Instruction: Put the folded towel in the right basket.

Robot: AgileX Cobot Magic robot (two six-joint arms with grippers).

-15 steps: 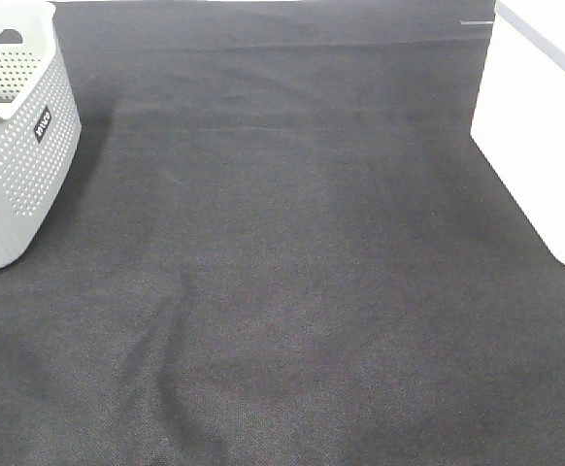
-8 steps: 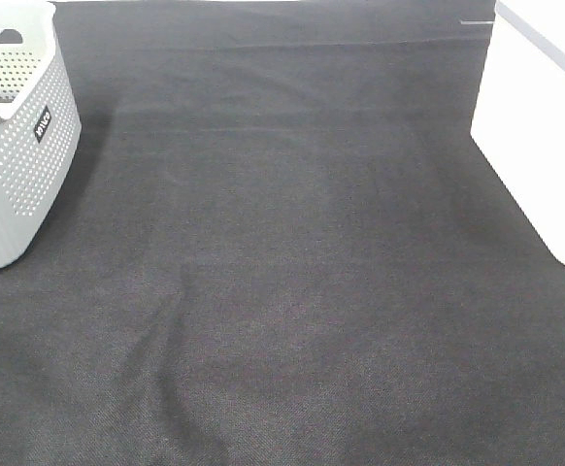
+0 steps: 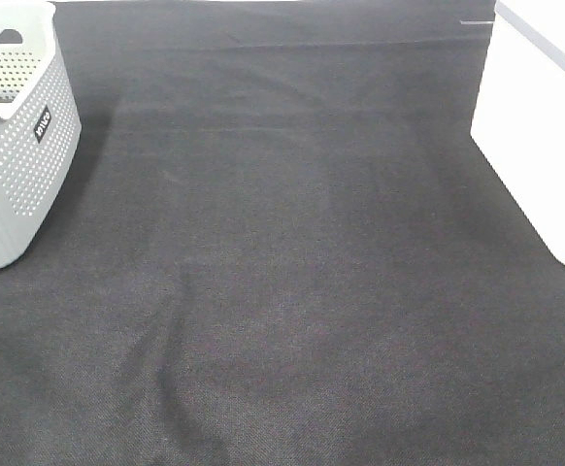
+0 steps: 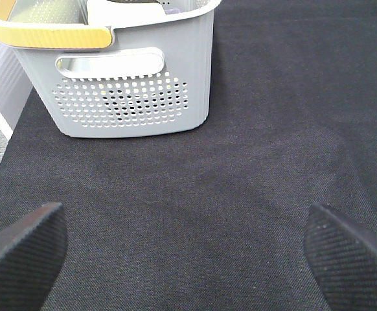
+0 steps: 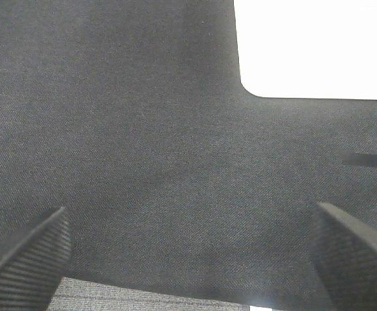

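Observation:
The right basket (image 3: 545, 126) is white and stands at the right edge of the black cloth; it also shows in the right wrist view (image 5: 315, 48). No folded towel lies on the cloth. A pale thing (image 4: 120, 10) shows inside the grey perforated left basket (image 4: 130, 97); I cannot tell if it is the towel. My left gripper (image 4: 188, 259) is open and empty, well above the cloth, facing the grey basket. My right gripper (image 5: 188, 259) is open and empty, facing the white basket. Neither gripper shows in the exterior high view.
The grey basket (image 3: 16, 146) stands at the far left and has a yellow handle (image 4: 52, 35). Black cloth (image 3: 292, 272) covers the table, with a shallow wrinkle at the front left. The table's left edge (image 4: 0, 123) runs beside the grey basket.

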